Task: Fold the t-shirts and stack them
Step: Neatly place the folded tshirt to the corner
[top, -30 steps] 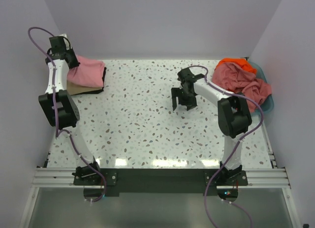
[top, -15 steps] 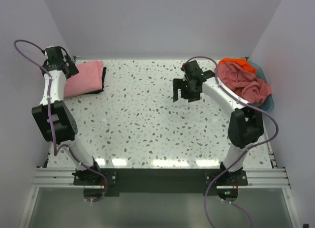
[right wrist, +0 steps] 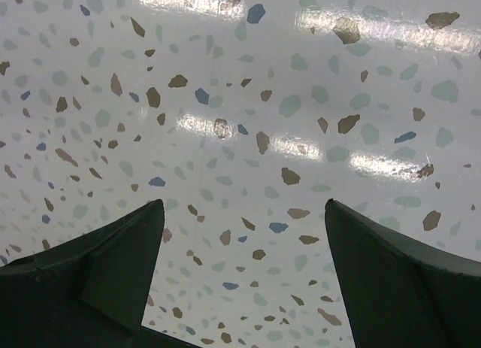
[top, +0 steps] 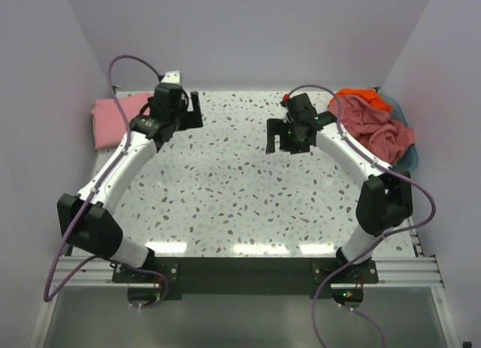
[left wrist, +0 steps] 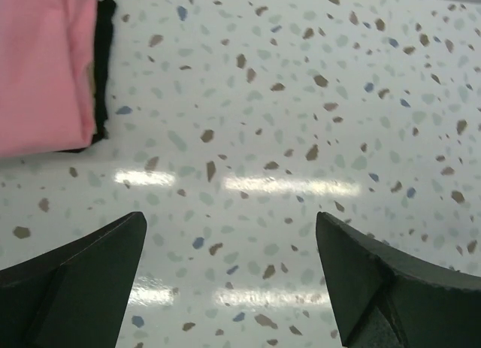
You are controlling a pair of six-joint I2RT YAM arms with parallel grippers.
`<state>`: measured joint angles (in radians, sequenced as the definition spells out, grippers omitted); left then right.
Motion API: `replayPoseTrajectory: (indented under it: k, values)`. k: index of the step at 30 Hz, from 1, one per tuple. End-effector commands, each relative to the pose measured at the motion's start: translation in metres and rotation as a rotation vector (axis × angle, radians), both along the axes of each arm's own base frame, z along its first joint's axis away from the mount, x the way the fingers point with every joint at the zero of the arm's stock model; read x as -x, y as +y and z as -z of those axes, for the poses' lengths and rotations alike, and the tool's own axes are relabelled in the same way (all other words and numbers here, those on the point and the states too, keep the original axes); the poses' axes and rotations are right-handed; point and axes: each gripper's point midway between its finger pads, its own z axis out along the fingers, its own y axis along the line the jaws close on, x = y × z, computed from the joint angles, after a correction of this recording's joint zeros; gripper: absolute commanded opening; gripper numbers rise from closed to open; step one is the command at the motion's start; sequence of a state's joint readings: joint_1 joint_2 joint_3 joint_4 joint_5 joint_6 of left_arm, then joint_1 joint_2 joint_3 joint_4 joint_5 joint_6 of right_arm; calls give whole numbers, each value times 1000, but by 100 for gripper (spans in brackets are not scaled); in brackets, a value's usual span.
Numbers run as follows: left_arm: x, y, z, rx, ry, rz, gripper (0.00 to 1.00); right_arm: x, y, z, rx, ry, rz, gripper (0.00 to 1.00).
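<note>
Over at the far-left corner of the counter (top: 225,190), the light pink t-shirt (top: 116,121) lies folded flat, with a dark layer (left wrist: 105,70) just showing under its edge in my left wrist view. A second ago my left gripper (top: 192,111) was pinched shut right at that shirt. Since then it has let go, sprung fully wide and swung in toward the middle, empty over bare counter. My right gripper (top: 283,143) has also spread wide and risen almost straight up, holding nothing. It is near the blue basket (top: 400,111), where the dusty pink t-shirt (top: 372,126) and the orange t-shirt (top: 359,96) sit crumpled. I read this as one shirt placed and finished, with the next to be fetched from the basket, most likely by my right arm.
</note>
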<state>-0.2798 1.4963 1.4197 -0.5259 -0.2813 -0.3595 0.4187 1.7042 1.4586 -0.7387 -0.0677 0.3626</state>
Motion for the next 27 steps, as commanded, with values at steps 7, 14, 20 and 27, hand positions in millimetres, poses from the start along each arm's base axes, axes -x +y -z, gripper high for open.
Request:
replayPoseTrajectory:
  k: [7, 14, 20, 27]
  values:
    - [46, -83, -12, 168, -12, 105, 100, -2, 4, -31, -87, -134, 4, 91]
    - [64, -118, 6, 191, 9, 200, 100, 0, -1, -41, -81, -171, 8, 92]
    - [77, -128, 18, 155, 23, 236, 100, 3, -7, -42, -64, -188, 12, 92]
    - [79, -129, 21, 137, 16, 243, 100, 3, -7, -40, -69, -197, 17, 92]
